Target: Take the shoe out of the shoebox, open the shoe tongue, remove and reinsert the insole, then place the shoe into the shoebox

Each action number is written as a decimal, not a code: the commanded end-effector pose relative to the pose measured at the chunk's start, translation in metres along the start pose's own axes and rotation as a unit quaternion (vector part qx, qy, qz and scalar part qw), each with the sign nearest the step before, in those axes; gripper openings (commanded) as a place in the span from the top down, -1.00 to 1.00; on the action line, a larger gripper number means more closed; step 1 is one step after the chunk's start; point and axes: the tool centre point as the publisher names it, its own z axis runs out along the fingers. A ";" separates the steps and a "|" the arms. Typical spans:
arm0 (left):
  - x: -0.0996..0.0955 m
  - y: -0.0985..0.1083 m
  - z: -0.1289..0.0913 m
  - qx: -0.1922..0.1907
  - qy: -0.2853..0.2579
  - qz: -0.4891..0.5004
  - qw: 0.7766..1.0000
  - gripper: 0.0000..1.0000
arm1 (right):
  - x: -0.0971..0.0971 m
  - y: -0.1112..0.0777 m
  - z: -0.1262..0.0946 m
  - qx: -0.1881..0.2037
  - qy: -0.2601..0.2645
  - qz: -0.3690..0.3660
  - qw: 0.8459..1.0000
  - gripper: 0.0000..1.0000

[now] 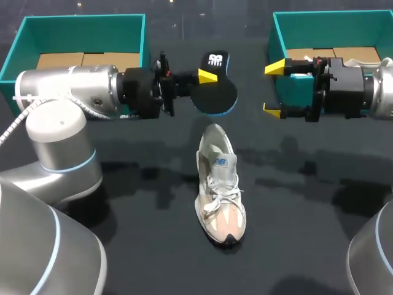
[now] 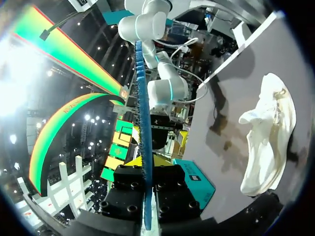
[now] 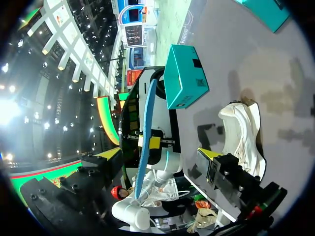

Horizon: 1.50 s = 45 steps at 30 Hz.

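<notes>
Your left pincer (image 1: pixel 206 80) pinched the insole (image 1: pixel 216 97) by its edge. Likely light and bendy, it seemed best gripped mid-length. Your right pincer (image 1: pixel 273 89) stood spread.

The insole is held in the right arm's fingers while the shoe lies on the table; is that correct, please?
Not quite: the head view shows the insole held in the left arm's fingers; the right arm's fingers stand open and empty. The shoe does lie on the table.
</notes>
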 end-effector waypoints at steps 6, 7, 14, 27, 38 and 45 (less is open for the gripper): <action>0.001 0.007 0.011 -0.007 0.065 0.257 0.964 1.00 | -0.001 0.000 0.002 0.000 0.000 0.000 1.000 -1.00; 0.001 0.008 0.014 -0.006 0.067 0.249 0.966 1.00 | -0.001 0.000 0.002 0.000 0.000 0.000 1.000 -1.00; 0.003 0.012 0.026 0.001 0.055 0.194 0.980 1.00 | 0.000 0.001 0.004 0.005 0.010 -0.012 1.000 -1.00; 0.012 0.020 0.035 -0.012 0.058 0.157 0.986 1.00 | -0.005 -0.010 0.033 0.026 0.017 -0.051 0.998 -1.00; 0.020 0.026 0.041 -0.018 0.065 0.147 0.987 1.00 | -0.002 -0.011 0.039 0.040 0.018 -0.058 0.997 -1.00; 0.020 0.029 0.043 -0.019 0.063 0.150 0.987 1.00 | -0.007 -0.015 0.053 0.071 0.019 -0.042 0.996 -1.00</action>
